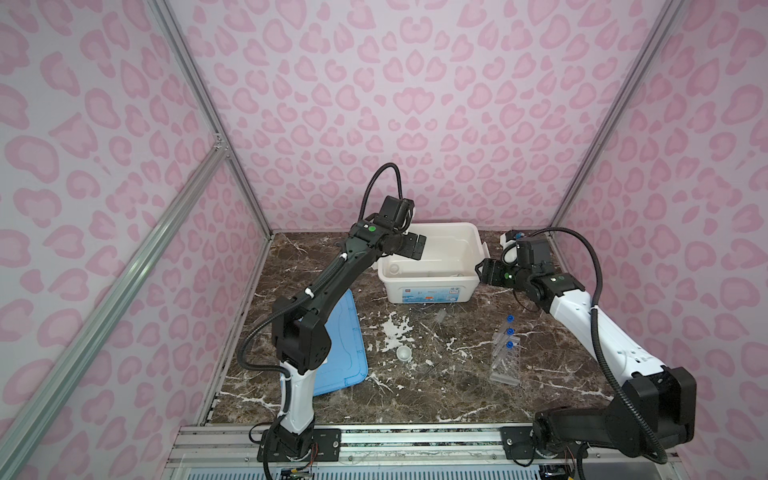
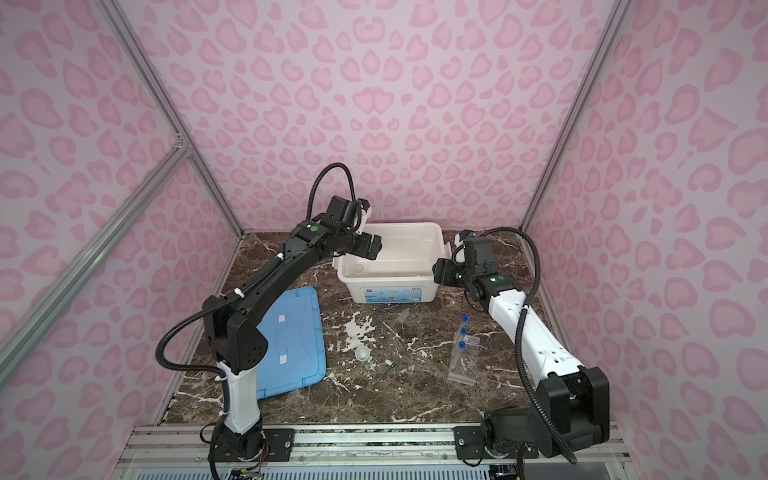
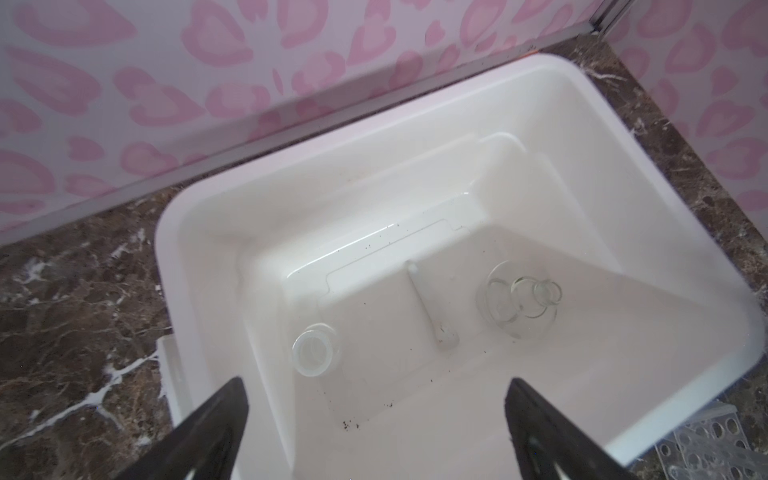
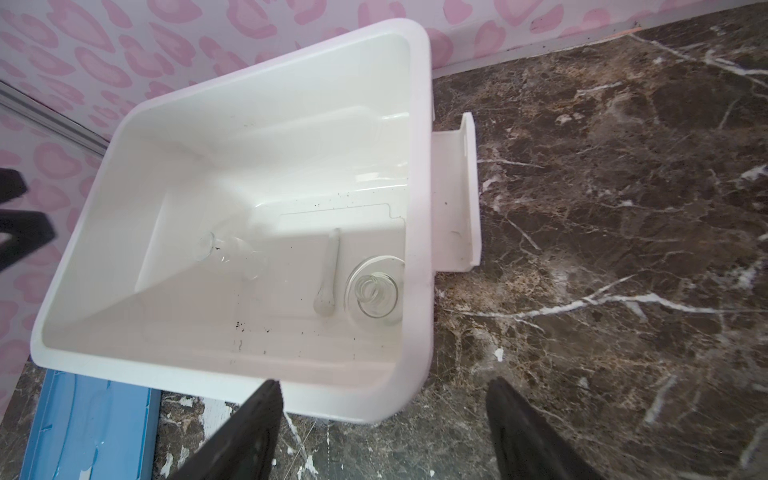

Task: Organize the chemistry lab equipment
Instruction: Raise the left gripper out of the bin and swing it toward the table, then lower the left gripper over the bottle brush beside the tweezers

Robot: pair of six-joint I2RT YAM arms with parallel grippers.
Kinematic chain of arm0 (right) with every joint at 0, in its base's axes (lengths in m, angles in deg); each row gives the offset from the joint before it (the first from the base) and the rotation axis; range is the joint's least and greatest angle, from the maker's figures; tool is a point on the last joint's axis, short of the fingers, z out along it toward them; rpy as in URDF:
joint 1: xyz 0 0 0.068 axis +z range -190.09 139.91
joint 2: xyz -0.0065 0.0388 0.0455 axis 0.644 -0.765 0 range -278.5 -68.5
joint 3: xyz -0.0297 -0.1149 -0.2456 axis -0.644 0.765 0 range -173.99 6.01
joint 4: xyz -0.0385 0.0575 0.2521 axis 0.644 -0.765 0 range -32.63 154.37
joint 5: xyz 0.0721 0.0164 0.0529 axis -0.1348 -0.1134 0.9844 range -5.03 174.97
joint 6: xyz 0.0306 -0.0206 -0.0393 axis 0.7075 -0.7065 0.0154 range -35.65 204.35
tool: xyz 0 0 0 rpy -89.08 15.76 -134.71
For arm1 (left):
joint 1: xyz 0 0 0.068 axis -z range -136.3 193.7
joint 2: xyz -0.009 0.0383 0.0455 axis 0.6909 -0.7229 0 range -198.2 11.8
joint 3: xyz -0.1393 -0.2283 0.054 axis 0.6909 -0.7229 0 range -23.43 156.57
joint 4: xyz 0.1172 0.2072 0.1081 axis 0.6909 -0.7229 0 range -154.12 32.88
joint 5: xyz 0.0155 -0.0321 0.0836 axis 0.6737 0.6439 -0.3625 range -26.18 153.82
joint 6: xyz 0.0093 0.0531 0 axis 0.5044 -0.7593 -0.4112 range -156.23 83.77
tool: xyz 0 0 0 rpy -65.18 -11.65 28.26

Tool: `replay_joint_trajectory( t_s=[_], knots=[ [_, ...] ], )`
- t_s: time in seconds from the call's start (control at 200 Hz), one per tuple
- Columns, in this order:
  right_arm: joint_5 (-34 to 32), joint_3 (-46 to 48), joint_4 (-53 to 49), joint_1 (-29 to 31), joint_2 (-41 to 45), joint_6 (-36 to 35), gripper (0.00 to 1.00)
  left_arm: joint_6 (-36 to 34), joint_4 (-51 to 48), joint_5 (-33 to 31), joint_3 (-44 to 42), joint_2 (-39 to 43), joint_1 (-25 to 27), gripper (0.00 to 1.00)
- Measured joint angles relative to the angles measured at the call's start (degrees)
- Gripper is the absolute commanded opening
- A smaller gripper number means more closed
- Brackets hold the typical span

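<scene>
I see my left pincer gaping empty above the white bin, centre frame; right pincer open too, holding nothing.

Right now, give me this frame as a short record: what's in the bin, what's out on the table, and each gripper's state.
In white bin: pestle; glass flask, upright; clear beaker, upright
On table: mortar bowl; tube rack holding three blue-capped test tubes
Blue lid: flat on table, left of bin
Left gripper: open, empty, above bin
Right gripper: open, empty, beside bin's right end
</scene>
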Motion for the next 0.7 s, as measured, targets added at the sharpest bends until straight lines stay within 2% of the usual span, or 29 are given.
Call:
replay_joint_trajectory(
  t_s=[0.185, 0.435, 0.7],
  knots=[
    [-0.50, 0.04, 0.00, 0.00, 0.00, -0.24, 0.79, -2.23, 0.96, -4.13, -9.75, 8.48, 2.75, 0.98],
    [-0.50, 0.31, -0.02, -0.22, 0.63, -0.37, 0.79, -2.49, 1.75, -5.14, -22.56, 18.56, 6.91, 1.00],
    [-0.81, 0.74, -0.13, -0.44, 1.05, -0.39, 0.79, 1.49, 3.58, -3.58, -32.20, 21.49, 11.72, 0.89]
  ],
)
